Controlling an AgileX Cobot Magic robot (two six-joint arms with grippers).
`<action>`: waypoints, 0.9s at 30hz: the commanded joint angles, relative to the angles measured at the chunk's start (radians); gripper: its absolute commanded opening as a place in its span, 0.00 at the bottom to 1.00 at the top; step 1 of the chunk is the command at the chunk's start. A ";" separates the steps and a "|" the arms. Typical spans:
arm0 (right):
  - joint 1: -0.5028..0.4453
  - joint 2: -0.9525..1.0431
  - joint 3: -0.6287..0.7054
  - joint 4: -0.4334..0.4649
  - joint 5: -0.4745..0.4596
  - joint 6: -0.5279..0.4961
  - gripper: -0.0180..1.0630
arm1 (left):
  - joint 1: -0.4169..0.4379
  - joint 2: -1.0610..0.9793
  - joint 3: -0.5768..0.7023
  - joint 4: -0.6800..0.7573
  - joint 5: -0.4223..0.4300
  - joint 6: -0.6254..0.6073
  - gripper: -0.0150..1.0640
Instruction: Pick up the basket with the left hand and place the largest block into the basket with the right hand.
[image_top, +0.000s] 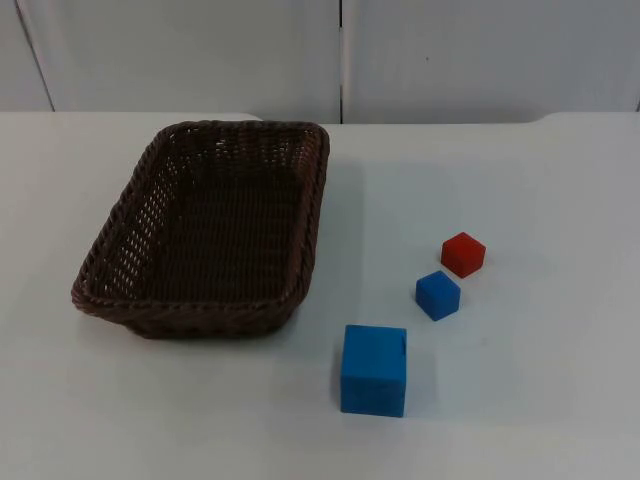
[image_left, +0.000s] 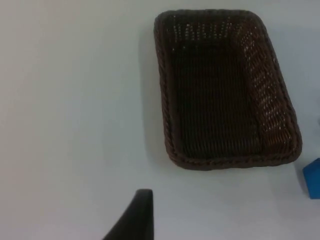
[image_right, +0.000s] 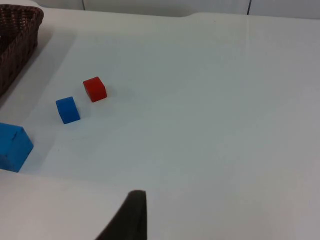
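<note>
Unmarked basket, large blue block

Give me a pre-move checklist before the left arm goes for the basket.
1. Basket upright on the white table, nothing inside: ok.
2. Basket rim free of blocks: ok; the large blue block sits apart, off its near right corner.
3. Largest block identifiable: ok; it is bigger than the small blue block and the red block.
4. The three blocks apart from each other: ok.
5. Left gripper and right gripper open: cannot tell.
</note>
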 joint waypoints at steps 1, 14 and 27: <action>-0.005 -0.004 0.002 0.005 -0.012 0.004 0.98 | 0.002 0.082 -0.047 -0.039 -0.015 0.043 0.98; -0.005 -0.004 0.002 0.005 -0.012 0.004 0.98 | 0.002 0.343 -0.168 -0.228 -0.031 0.212 0.98; -0.005 -0.004 0.002 0.005 -0.012 0.004 0.98 | -0.002 0.612 -0.175 -0.307 -0.148 0.297 0.96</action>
